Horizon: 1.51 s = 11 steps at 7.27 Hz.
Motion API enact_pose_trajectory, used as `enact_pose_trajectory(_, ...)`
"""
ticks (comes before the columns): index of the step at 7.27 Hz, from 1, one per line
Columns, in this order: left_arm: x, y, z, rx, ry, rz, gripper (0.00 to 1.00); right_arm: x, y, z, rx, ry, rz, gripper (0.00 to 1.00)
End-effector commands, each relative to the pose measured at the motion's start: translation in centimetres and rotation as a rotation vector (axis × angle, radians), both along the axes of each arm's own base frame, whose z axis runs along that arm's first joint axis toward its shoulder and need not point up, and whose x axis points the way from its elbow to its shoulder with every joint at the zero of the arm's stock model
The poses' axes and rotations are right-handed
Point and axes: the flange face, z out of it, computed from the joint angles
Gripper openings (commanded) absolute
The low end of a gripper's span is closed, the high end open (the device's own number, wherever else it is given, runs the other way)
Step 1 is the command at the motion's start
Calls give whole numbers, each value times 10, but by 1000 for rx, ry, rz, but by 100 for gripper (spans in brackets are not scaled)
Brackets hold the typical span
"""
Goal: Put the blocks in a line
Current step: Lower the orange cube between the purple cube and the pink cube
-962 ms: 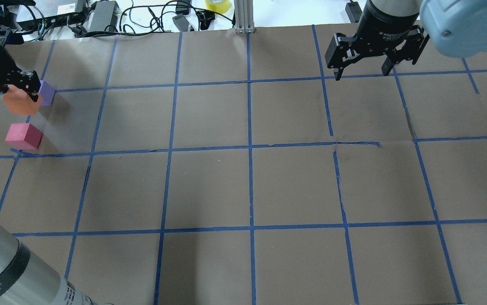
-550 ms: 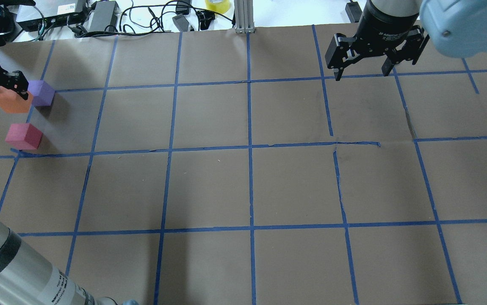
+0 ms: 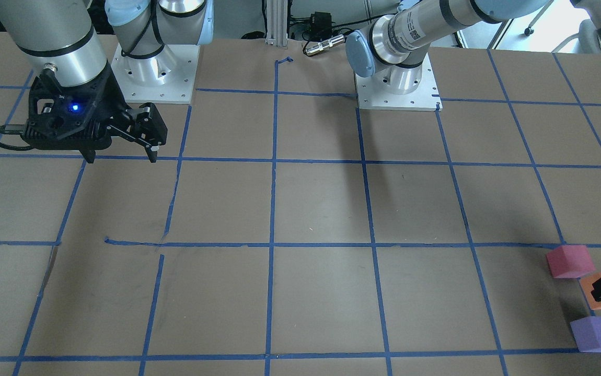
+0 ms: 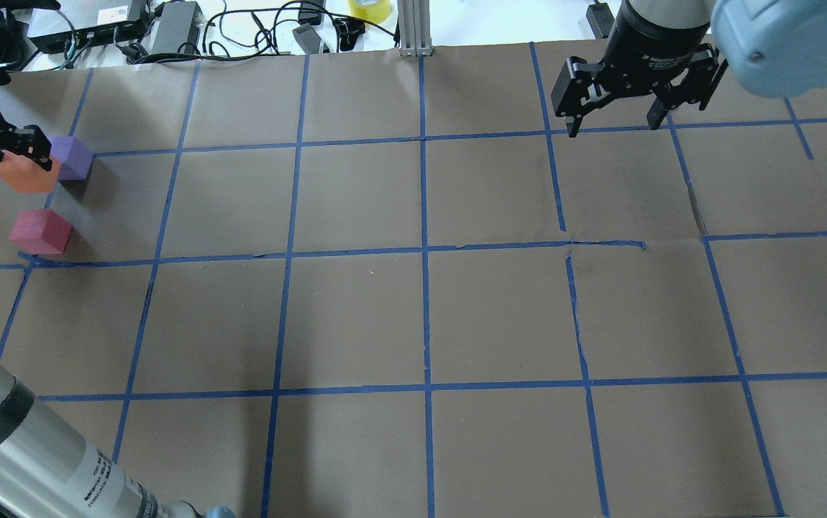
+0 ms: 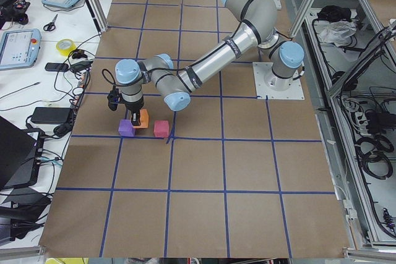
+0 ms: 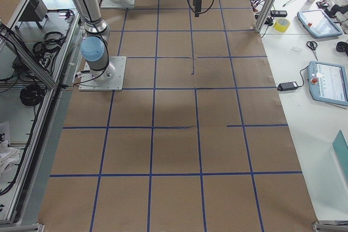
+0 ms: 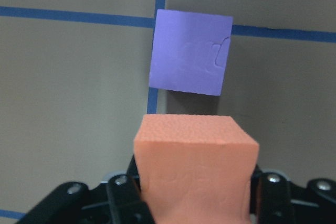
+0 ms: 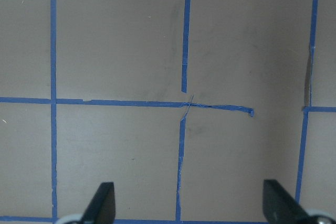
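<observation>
The orange block (image 4: 25, 178), the purple block (image 4: 72, 158) and the red-pink block (image 4: 41, 232), three in all and one of each colour, are together at about 10 o'clock on the desk (image 4: 356, 316) in the overhead view. The left gripper (image 7: 195, 203) is clenched on the orange block, with the purple block just beside it at 2 o'clock, a little apart, and the red-pink block near at 6 o'clock; I cannot tell if the orange block touches the desk. The right gripper (image 4: 613, 121) hangs spread with nothing in it at 1 o'clock near the far edge, well apart from the three, and the wide grid of blue tape (image 4: 356, 250) lies between the two grippers.
</observation>
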Motion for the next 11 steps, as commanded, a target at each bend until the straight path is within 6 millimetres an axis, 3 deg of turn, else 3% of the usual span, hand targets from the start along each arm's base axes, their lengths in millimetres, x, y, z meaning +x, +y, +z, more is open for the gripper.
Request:
enact_pose_trajectory(1,0,0,-7,8,2,-17,0,1,0,-1,1,0,-1,100)
enact_pose_trajectory(7,5,-7,-26,-6,-10,-49,0,1,-1,-1,1,-4,-4,100)
enact_pose_trajectory(11,6,-9,-53,16,6,-62,0,1,0,-1,1,-3,0,100)
